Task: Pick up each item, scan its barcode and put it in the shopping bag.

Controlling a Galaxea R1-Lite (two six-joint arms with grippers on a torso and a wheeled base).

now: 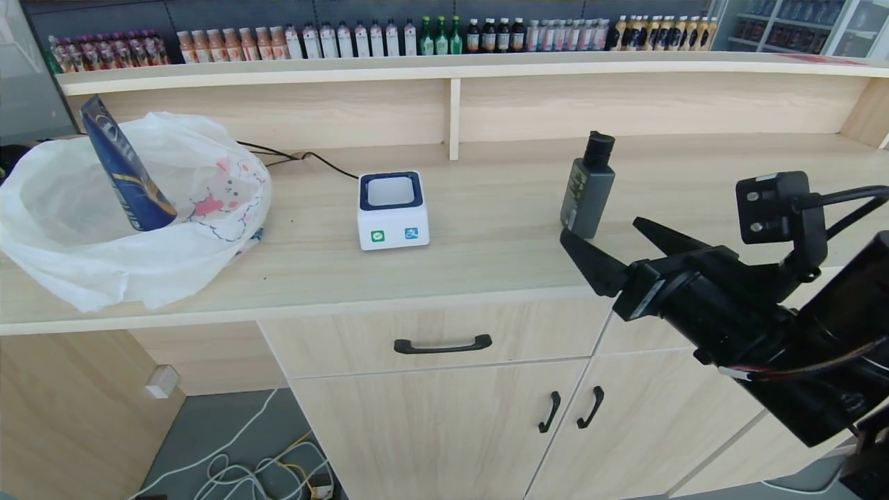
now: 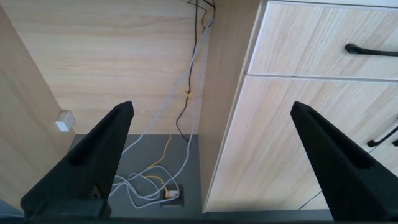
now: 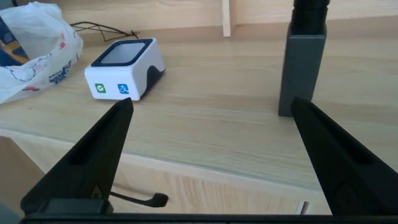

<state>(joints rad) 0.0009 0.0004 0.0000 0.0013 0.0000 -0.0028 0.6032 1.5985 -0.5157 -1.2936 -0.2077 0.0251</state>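
Wooden tabletop [image 1: 486,264] with an upright grey bottle [image 1: 588,187] just ahead of the right end effector [image 1: 601,230], which is spread wide and empty.
A white shopping bag [image 1: 83,236] holding a blue packet [image 1: 125,173] sits at the far left, with a small scanner [image 1: 392,210] between bag and bottle. The bottle's long axis is vertical and nothing blocks it. The left end effector [image 2: 211,106] hangs released, low by the cupboard [image 2: 298,137].

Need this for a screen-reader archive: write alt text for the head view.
The robot's open right pincer hovers at the front edge of a light wooden counter, just short of an upright dark grey plastic bottle with a black cap. Mid-counter sits a white cube-shaped scanner; at left, a white plastic shopping bag holds a tall blue packet.
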